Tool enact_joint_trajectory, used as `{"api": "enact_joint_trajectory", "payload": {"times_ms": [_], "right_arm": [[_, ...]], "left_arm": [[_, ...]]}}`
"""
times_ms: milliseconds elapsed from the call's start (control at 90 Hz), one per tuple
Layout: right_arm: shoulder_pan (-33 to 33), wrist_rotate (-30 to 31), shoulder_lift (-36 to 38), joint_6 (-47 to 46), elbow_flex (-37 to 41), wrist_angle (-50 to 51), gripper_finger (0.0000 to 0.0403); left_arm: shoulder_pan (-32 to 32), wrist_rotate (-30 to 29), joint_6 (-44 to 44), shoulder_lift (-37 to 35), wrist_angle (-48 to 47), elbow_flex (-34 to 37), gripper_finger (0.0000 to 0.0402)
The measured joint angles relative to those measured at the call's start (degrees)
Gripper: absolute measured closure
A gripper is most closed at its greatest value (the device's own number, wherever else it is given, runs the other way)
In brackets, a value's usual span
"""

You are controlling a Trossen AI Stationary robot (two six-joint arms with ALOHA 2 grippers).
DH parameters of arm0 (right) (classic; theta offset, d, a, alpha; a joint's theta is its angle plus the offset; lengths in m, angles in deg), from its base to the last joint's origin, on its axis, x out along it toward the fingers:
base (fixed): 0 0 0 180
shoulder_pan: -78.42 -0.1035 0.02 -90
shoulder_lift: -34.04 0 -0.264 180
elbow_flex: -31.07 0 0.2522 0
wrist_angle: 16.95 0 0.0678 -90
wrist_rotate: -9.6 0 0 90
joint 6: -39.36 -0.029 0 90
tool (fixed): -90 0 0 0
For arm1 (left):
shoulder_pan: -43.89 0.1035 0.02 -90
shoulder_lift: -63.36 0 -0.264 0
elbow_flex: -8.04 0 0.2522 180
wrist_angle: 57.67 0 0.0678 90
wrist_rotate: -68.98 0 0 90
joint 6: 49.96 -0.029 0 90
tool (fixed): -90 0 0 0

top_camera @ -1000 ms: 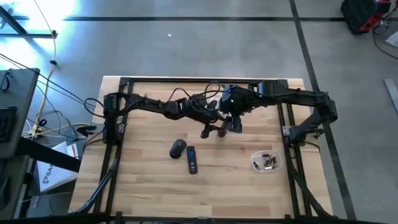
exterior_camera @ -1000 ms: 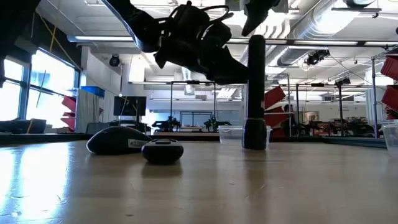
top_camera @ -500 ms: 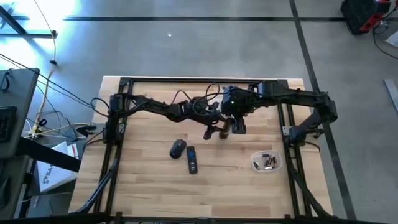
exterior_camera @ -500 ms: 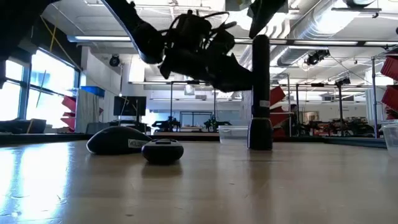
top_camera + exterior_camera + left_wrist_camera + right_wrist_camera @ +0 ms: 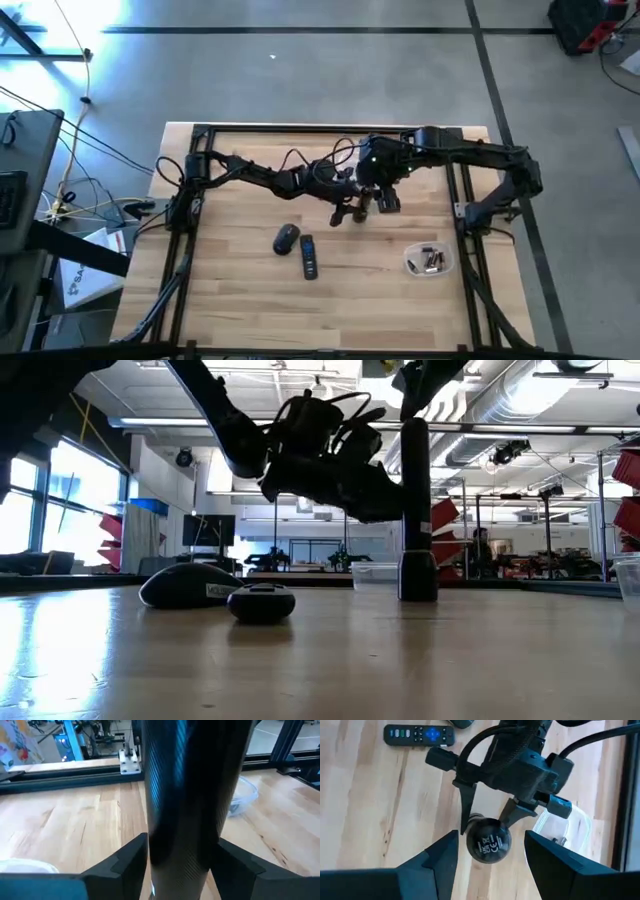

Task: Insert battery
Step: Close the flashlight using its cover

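Centre of the table, just above the middle of the high view, both arms meet over one object: a tall black flashlight standing upright on its end, its base on the wood right of centre in the low view. The left gripper comes in from the left side of the frame and pinches the flashlight's barrel, one finger on either side; the left wrist view is filled with that dark, carbon-patterned tube squeezed between the two fingers. The right gripper hangs directly above it, and in the right wrist view its fingers are spread wide, one on either side of the flashlight's round end cap, apart from it.

Lower left of the flashlight in the high view lie a black computer mouse and a black remote control, side by side and well clear of the grippers. At lower right in that view sits a clear plastic container holding the batteries, loose inside it, near the right arm's base. A person stands far off in the room beyond the table.
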Motion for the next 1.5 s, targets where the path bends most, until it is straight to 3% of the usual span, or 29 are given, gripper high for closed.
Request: {"api": "enact_joint_trajectory", "payload": {"times_ms": [122,622,944,1256,1500], "right_arm": [[1.3,-2.5,-0.1,1.5,2.8,-0.9,0.0210],[1.9,-3.1,-0.1,5.1,6.3,-3.9,0.0212],[2.0,-4.0,0.0,3.6,6.3,-4.2,0.0279],[1.9,1.9,-0.5,-9.6,6.2,-4.3,0.0277],[1.5,6.6,-3.7,-30.1,5.8,-4.8,0.0277]], "left_arm": [[-0.4,-0.1,-0.8,0.0,-0.5,0.0,0.0266],[-0.6,-1.6,-2.4,-0.1,-2.5,-0.2,0.0266],[-0.5,-2.6,-1.3,-0.1,-2.9,-0.2,0.0266],[-0.4,-7.7,0.7,-0.1,-2.0,-0.1,0.0266],[-0.4,-11.5,2.2,0.0,-0.9,0.0,0.0266]]}}
